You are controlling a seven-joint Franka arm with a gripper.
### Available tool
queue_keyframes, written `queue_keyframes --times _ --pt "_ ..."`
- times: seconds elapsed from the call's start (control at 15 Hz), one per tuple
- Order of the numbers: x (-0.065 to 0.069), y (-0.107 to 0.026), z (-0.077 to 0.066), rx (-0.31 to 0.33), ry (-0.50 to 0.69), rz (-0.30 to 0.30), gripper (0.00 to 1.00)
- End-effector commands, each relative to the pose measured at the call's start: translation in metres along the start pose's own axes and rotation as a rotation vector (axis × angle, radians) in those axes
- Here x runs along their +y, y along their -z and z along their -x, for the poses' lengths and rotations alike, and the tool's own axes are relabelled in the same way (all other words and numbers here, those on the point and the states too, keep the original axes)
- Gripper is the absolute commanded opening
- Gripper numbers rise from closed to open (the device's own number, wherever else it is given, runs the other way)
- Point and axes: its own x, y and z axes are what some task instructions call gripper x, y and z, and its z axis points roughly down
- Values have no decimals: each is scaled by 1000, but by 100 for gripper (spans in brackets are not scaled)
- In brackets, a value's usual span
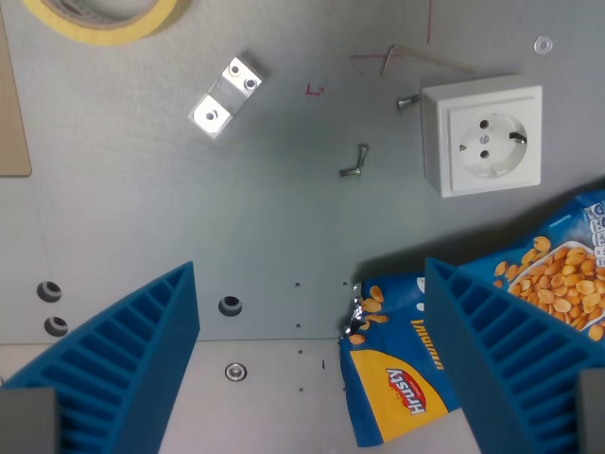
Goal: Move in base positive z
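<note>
My gripper (312, 369) is open, with nothing between its two blue ribbed fingers. The left finger (123, 364) shows at the bottom left and the right finger (510, 364) at the bottom right of the wrist view. They hang above a grey metal table (189, 218). A blue and yellow bag of peanuts (402, 378) lies on the table between the fingers, partly hidden by the right finger.
A white wall socket (484, 139) lies at the upper right. A small metal bracket (225, 96) lies at the upper left, a roll of yellow tape (109, 21) at the top edge. A bent screw (354, 163), an Allen key (389, 59) and a wooden board edge (11, 113) are there too.
</note>
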Motion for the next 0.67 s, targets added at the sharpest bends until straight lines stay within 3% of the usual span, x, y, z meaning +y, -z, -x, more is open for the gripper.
queue_keyframes --times 0.07,0.67 --pt "0 7 0 4 0 0 100" --pt "1 52 0 4 0 0 100"
